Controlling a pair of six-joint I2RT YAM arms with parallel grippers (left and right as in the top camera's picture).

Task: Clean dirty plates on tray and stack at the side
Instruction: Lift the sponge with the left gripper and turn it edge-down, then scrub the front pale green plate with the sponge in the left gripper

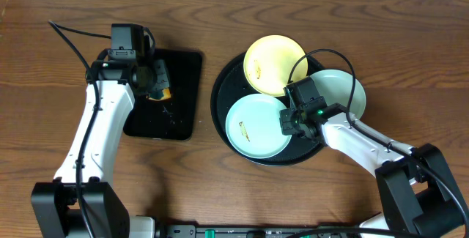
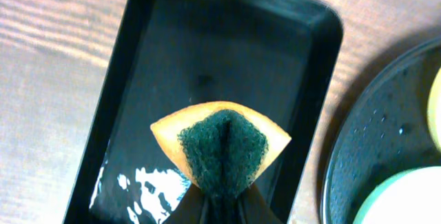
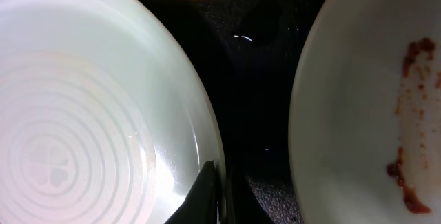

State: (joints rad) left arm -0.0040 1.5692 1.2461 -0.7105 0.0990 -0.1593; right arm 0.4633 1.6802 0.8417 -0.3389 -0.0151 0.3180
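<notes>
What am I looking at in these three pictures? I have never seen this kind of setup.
Two white robot arms work at a brown wooden table. One picture looks down from above; the other two come from cameras on each arm's wrist.

On the table lies a large round black tray holding three small round plates: a pale yellow plate and two pale mint-green ones. The right-hand mint-green plate carries reddish-brown smears. Beside it sits a smaller rectangular black tray, wet in places.

The left pincer is shut on a folded orange sponge with a dark green scouring side, held above the rectangular tray. The right pincer sits at the rim of the near mint-green plate; whether it grips is unclear.
</notes>
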